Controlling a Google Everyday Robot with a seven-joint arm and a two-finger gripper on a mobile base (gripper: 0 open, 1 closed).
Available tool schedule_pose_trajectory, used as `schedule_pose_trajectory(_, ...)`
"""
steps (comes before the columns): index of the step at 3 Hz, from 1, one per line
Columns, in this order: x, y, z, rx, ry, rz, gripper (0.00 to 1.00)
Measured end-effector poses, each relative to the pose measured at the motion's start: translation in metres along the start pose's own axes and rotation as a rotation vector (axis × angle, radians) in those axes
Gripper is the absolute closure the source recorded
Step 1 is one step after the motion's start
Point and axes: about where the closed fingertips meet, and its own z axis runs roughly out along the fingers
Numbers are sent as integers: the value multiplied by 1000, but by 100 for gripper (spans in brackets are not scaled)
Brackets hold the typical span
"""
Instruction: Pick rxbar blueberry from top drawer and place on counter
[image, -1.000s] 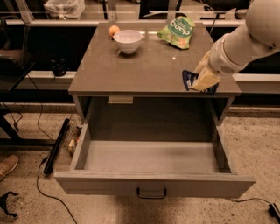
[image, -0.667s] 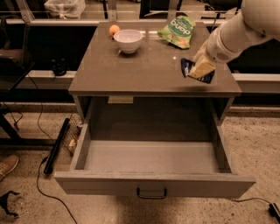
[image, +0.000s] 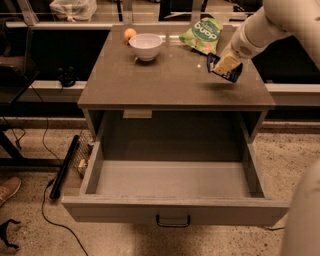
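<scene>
My gripper (image: 225, 66) is opening on the rxbar blueberry (image: 233, 75), a dark blue wrapper held tilted a little above the right part of the counter (image: 170, 82). The bar casts a shadow on the counter just below it. The white arm reaches in from the upper right. The top drawer (image: 172, 185) is pulled fully open below the counter; its grey inside shows nothing in it. Its small dark pull handle (image: 173, 221) is at the front.
A green chip bag (image: 202, 34) lies at the back of the counter, just behind the gripper. A white bowl (image: 145, 46) and an orange fruit (image: 130, 34) stand at the back left. Cables, a black bar (image: 65, 167) and a shoe (image: 9, 189) lie on the floor at left.
The gripper has carried the blue bar from the counter's right front edge up and back over the counter, toward the chip bag. The drawer has not moved.
</scene>
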Motion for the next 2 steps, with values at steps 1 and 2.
schedule_pose_trajectory(1, 0, -17, 23, -33, 14, -10, 51)
schedule_pose_trajectory(2, -2, -20, 30, -47, 30, -42, 28)
